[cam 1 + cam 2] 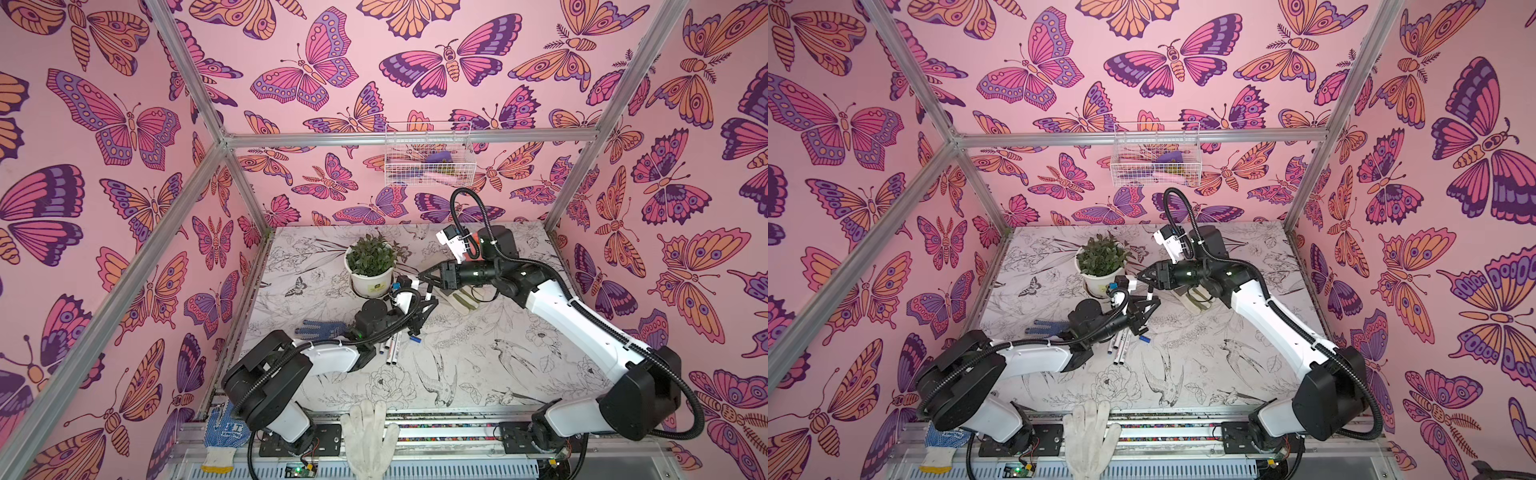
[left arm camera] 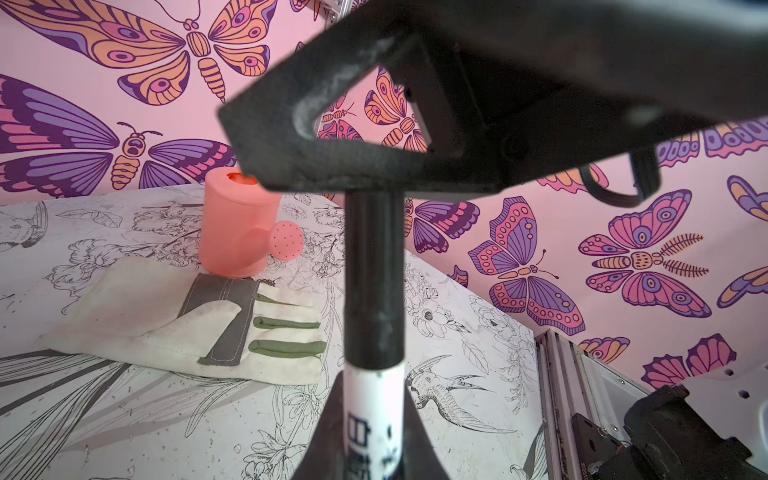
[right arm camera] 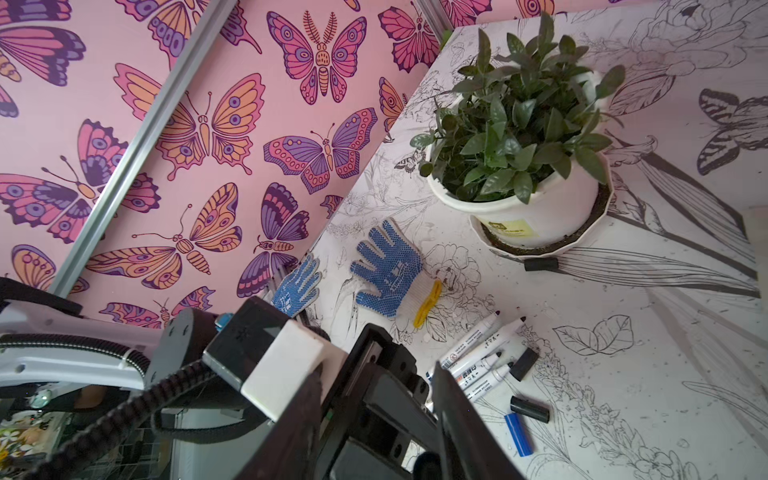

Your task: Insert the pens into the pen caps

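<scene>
My left gripper point(image 2: 372, 419) is shut on a white-barrelled pen point(image 2: 372, 399) and holds it raised above the table. A black pen cap point(image 2: 374, 270) sits on the pen's tip end. The cap's far end runs up to a finger of my right gripper point(image 1: 424, 279), which is not shut on it. In both top views the two grippers meet next to the plant, the left gripper point(image 1: 1148, 306) just below the right gripper point(image 1: 1144, 276). Several uncapped pens point(image 3: 478, 357) lie on the table, with loose black caps point(image 3: 524, 363) point(image 3: 530, 409) and a blue cap point(image 3: 518, 434) beside them. Another black cap point(image 3: 540, 264) lies by the pot.
A potted plant point(image 1: 370, 266) stands just behind the grippers. A blue dotted glove point(image 1: 318, 328) lies left of the pens; another point(image 1: 224, 432) and a white glove point(image 1: 368, 432) hang over the front rail. A white-green glove point(image 2: 187, 324) and a pink watering can point(image 2: 237, 232) sit at the back right. A wire basket point(image 1: 428, 158) hangs on the back wall.
</scene>
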Motion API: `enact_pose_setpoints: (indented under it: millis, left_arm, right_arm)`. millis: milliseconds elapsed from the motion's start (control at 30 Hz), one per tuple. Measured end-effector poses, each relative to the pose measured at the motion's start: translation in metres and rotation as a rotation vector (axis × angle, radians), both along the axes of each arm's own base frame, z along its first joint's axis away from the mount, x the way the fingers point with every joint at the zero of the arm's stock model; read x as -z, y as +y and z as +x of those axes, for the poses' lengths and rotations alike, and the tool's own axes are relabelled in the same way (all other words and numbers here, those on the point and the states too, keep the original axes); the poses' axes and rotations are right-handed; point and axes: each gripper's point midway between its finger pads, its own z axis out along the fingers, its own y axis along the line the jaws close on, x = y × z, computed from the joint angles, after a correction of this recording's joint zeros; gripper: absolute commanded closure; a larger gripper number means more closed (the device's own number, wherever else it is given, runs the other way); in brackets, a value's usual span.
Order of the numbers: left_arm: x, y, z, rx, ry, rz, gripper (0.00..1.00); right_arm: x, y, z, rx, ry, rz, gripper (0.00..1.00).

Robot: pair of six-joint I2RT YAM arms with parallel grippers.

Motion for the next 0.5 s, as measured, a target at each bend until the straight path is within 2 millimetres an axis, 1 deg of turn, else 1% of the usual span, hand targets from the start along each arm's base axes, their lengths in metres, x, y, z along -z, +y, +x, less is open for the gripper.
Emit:
enact_pose_setpoints:
  millis: [133, 300, 400, 500]
  left_arm:
    - [-0.004, -0.001, -0.001, -0.006, -0.012, -0.012, 1.00]
    - [-0.008, -0.002, -0.002, -0.005, -0.022, -0.022, 1.00]
    - [-0.007, -0.002, -0.002, -0.005, -0.020, -0.021, 1.00]
    - [-0.005, -0.002, -0.002, -0.005, -0.016, -0.016, 1.00]
  right_arm:
    - [0.005, -0.005, 0.004, 0.030, -0.012, -0.043, 0.56]
    - [0.018, -0.012, 0.006, 0.063, -0.006, -0.105, 0.58]
    - [0.021, -0.014, 0.006, 0.064, -0.007, -0.122, 0.64]
    - [0.021, -0.012, 0.004, 0.054, -0.009, -0.122, 0.76]
